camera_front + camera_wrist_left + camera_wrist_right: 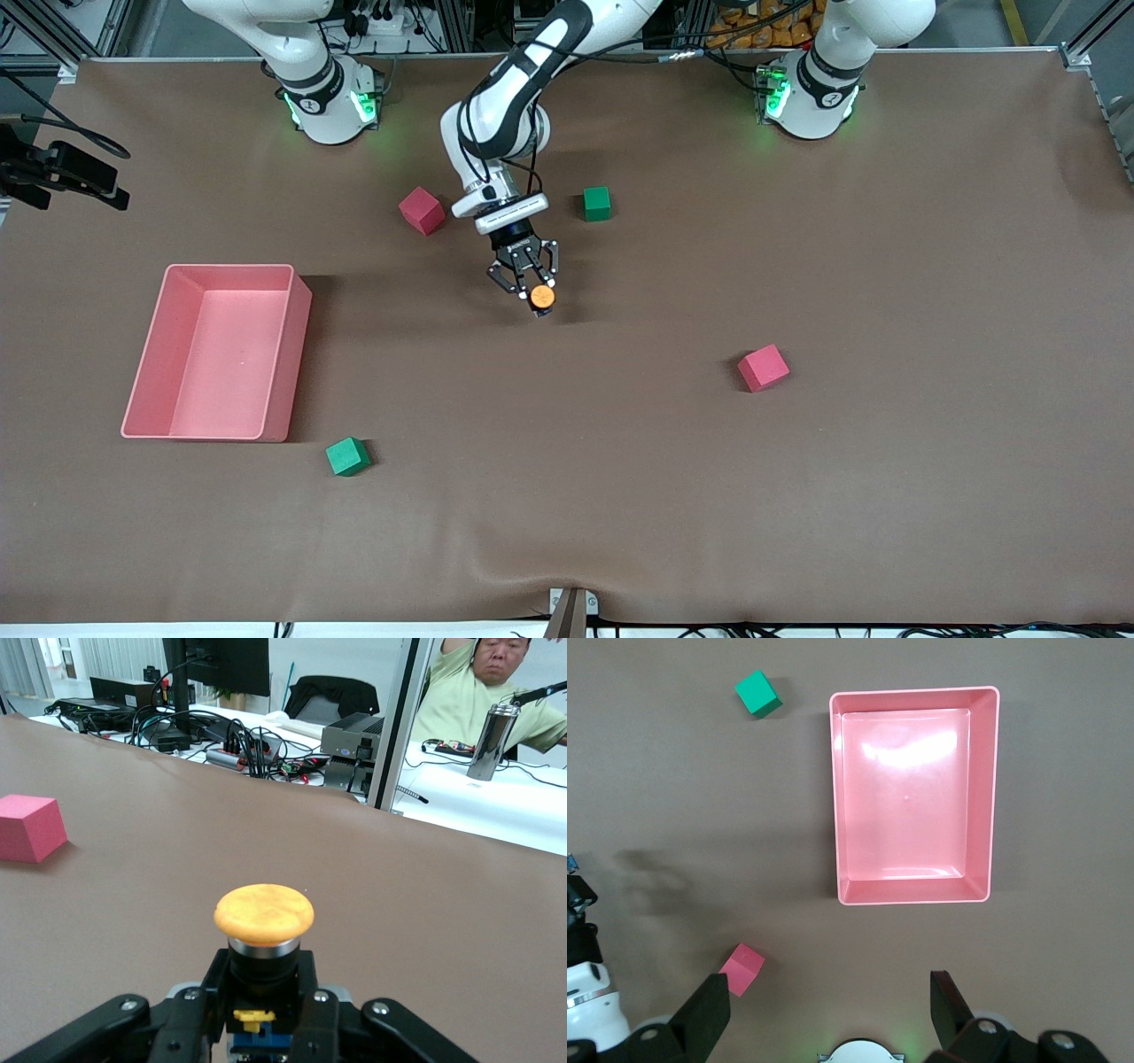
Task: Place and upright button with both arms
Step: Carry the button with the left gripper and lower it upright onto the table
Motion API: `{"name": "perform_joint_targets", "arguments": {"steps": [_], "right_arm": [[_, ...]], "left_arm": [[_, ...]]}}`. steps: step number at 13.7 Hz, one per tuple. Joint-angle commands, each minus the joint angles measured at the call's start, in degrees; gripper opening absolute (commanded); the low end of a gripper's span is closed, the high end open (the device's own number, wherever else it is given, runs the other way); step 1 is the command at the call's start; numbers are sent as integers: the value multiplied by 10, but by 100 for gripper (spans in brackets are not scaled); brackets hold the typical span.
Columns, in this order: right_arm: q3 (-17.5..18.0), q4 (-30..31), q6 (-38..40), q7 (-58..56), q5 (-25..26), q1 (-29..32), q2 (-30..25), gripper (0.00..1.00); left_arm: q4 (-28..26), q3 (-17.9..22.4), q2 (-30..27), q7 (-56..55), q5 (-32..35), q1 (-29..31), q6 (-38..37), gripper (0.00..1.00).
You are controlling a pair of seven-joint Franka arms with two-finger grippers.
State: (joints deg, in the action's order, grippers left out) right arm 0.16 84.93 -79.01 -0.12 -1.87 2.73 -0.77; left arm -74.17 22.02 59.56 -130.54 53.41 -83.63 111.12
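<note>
The button has a round orange cap and a dark body, and my left gripper is shut on that body low over the middle of the table. In the left wrist view the orange cap sticks out past the black fingers, pointing away from the wrist. The button does not touch the table. My right gripper hangs open and empty high over the table near its own base, looking down on the pink tray. In the front view its base, lower arm and fingers show.
A pink tray lies toward the right arm's end. A red cube and a green cube flank the left arm's wrist. Another red cube and another green cube lie nearer the front camera.
</note>
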Motion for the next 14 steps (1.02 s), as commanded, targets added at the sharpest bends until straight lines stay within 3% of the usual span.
{"name": "perform_joint_targets", "arguments": {"steps": [1, 6, 9, 10, 12, 14], "right_arm": [[-2, 8, 1, 12, -9, -3, -1, 100], [-2, 8, 3, 13, -8, -4, 1, 100], [-2, 7, 4, 13, -8, -4, 0, 100], [-1, 6, 4, 13, -8, -4, 0, 100], [0, 6, 7, 13, -8, -5, -1, 100], [0, 5, 9, 13, -8, -4, -1, 100]], "left_arm": [[4, 0, 28, -37, 22, -4, -8, 0], [4, -5, 62, -56, 39, -6, -8, 2], [3, -6, 67, -59, 40, -6, -8, 11], [3, -6, 68, -58, 40, -6, -8, 23], [-3, -6, 68, -47, 45, -6, -8, 100], [-3, -13, 67, -44, 57, -5, -8, 100]]}}
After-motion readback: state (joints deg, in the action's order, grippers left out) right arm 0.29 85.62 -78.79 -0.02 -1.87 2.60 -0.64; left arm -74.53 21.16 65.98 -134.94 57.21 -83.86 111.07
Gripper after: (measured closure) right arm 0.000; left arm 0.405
